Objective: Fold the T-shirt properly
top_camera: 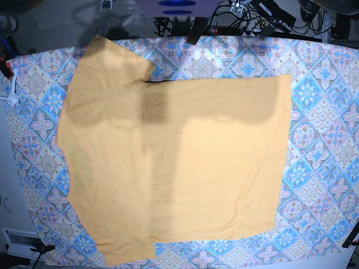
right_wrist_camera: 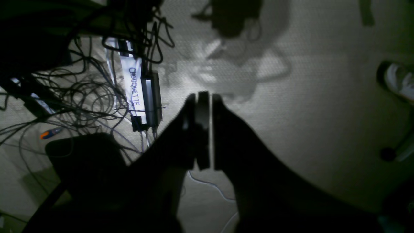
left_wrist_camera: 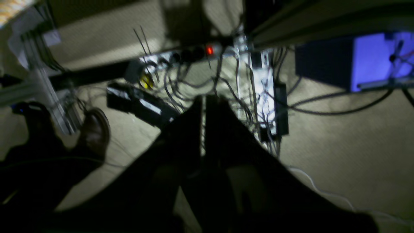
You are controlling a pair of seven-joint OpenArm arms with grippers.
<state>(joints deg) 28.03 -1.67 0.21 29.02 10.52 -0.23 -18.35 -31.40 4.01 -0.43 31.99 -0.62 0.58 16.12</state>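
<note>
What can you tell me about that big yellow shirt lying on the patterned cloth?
The T-shirt is plain yellow-orange, soft-looking fabric with no print. It lies flat and spread out, unfolded, on the blue-and-pink tile-patterned cloth, covering most of it. One short sleeve points toward the top left, another shows at the bottom left, and the neck opening is at the left edge. Shadows cross its upper part. Nothing else touches it.

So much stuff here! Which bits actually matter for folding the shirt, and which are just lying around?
For the job:
- T-shirt, spread flat
- left gripper, shut
- right gripper, shut

Just lying about:
- patterned cloth under the shirt
- power strip
- tangled cables on the floor
- brown shoe
</note>
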